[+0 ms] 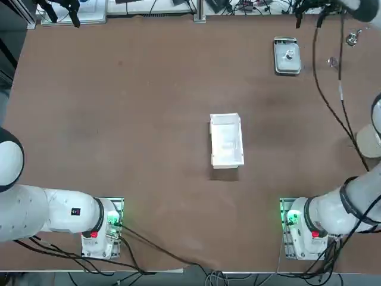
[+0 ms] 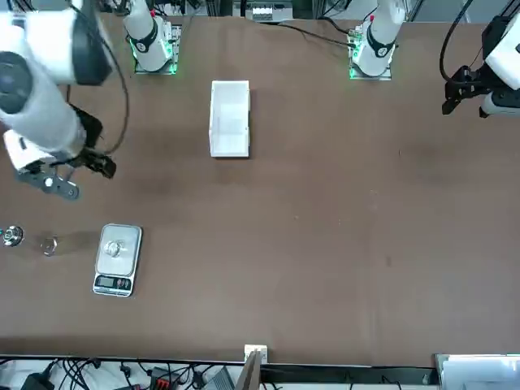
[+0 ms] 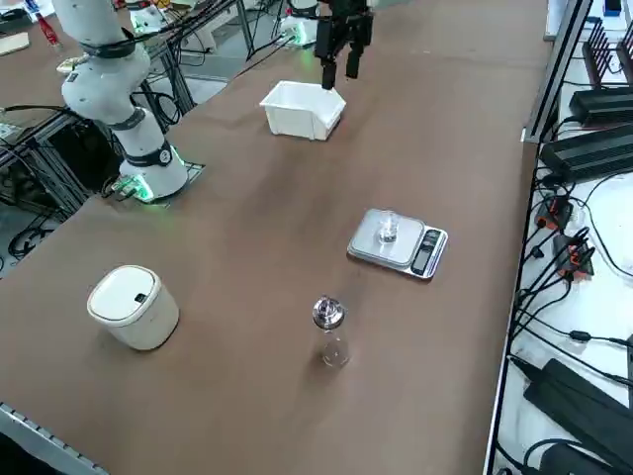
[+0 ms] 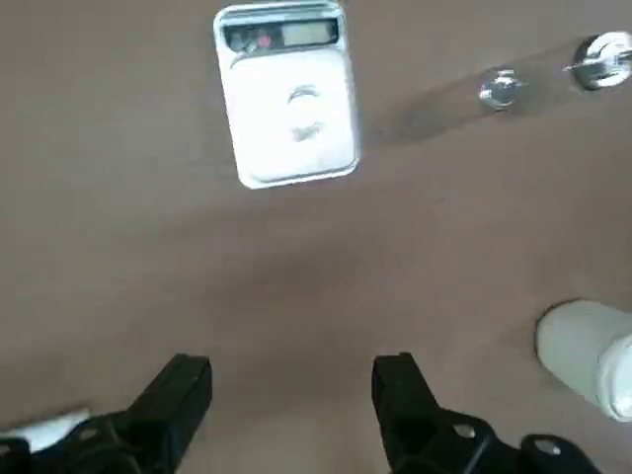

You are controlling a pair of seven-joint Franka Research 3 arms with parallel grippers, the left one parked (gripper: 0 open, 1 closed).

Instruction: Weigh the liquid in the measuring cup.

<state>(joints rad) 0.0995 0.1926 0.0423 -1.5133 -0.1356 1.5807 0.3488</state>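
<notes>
The measuring cup (image 3: 387,230) already stands on the scale (image 3: 398,243), so the placing step looks done; the right tool (image 4: 291,390) hangs above the bare surface (image 4: 118,257), well apart from both, fingers spread wide and empty; next comes reading the display undisturbed.

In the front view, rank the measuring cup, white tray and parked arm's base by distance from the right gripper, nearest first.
The right gripper hangs with its jaws open and empty.
1. Measuring cup: on the scale, close by.
2. White tray: mid-table.
3. Parked left arm's base: far side of the table.
</notes>
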